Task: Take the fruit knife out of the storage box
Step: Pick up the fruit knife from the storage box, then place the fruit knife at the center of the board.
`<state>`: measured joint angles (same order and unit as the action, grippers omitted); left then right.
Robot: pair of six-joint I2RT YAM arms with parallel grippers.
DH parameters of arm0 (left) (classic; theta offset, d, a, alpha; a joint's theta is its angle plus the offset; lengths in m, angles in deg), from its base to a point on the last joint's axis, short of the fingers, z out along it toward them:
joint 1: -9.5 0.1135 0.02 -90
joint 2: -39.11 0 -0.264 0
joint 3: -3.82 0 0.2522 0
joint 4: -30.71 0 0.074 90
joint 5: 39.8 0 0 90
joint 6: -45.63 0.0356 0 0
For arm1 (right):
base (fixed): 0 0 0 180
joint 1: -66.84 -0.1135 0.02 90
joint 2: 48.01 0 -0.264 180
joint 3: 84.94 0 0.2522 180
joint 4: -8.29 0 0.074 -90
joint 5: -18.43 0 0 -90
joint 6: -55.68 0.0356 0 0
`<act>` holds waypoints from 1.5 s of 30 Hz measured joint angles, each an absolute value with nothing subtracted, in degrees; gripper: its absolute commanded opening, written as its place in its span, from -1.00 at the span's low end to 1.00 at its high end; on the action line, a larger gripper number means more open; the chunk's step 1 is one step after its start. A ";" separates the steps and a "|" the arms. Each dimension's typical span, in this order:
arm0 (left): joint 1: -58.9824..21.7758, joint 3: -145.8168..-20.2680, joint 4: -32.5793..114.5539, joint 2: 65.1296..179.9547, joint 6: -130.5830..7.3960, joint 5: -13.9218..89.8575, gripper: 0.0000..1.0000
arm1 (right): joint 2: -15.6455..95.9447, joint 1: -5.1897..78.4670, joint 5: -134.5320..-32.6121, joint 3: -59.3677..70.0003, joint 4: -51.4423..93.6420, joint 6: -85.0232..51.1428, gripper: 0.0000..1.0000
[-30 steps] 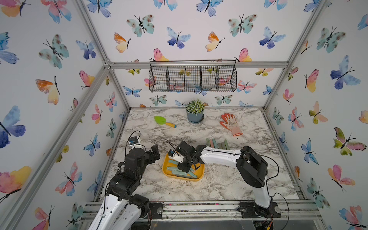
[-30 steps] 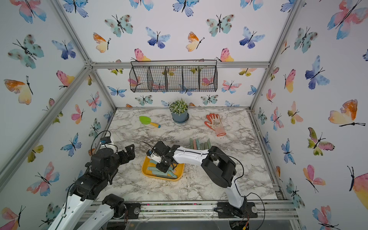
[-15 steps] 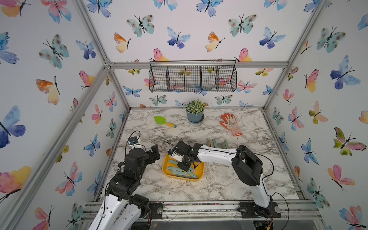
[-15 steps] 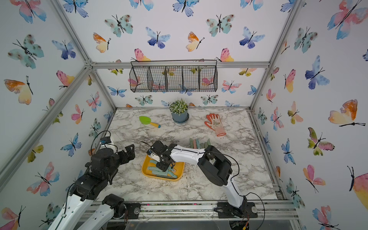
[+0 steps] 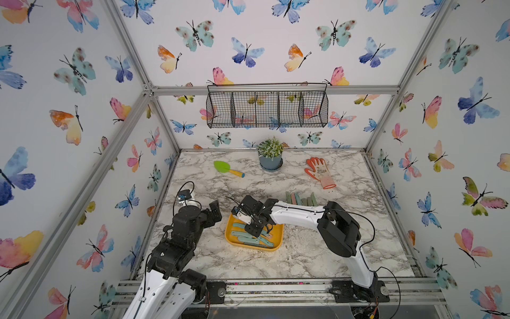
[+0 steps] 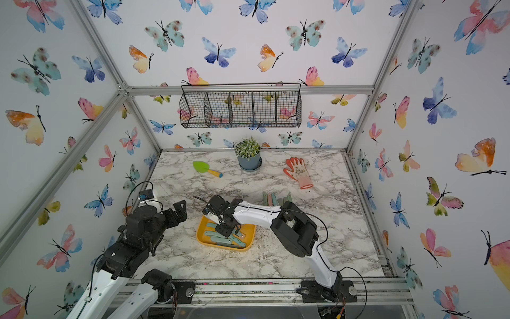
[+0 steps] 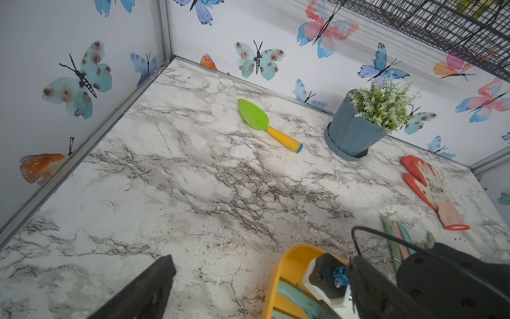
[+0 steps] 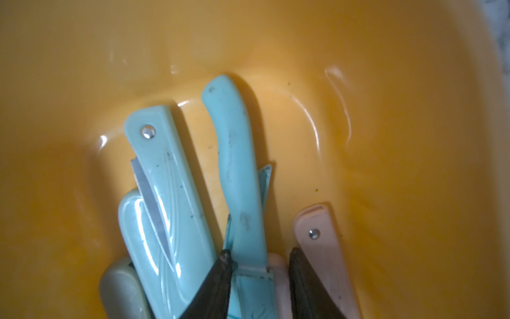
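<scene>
Since a second ago the right arm is being shifted, elbow slightly leftward. Left gripper is being held wide open, empty, beside storage box. Inside it, fruit knife, light-blue curved handle, sheathed blade, is being straddled by right gripper: jaws parted, one finger touching, other apart.

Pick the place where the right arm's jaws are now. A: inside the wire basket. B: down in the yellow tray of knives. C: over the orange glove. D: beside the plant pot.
B: both top views show the jaws down in the yellow tray, straddling a light blue knife in the wrist view.
</scene>
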<state>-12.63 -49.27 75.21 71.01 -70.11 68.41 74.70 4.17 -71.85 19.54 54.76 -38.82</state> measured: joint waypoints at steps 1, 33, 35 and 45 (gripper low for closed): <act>-12.63 -49.27 75.21 70.93 -70.11 68.41 0.97 | 74.79 4.17 -71.82 19.70 54.89 -38.82 -0.31; -12.59 -49.27 75.21 70.82 -70.11 68.37 0.97 | 67.86 3.90 -69.31 17.03 55.81 -35.78 -0.69; -12.59 -49.27 75.19 70.82 -70.11 68.33 0.97 | 66.26 4.12 -69.31 16.59 55.83 -35.23 -0.69; -12.59 -49.25 74.42 71.58 -68.62 63.26 0.97 | 54.55 10.29 -69.20 9.73 53.36 -30.75 -0.69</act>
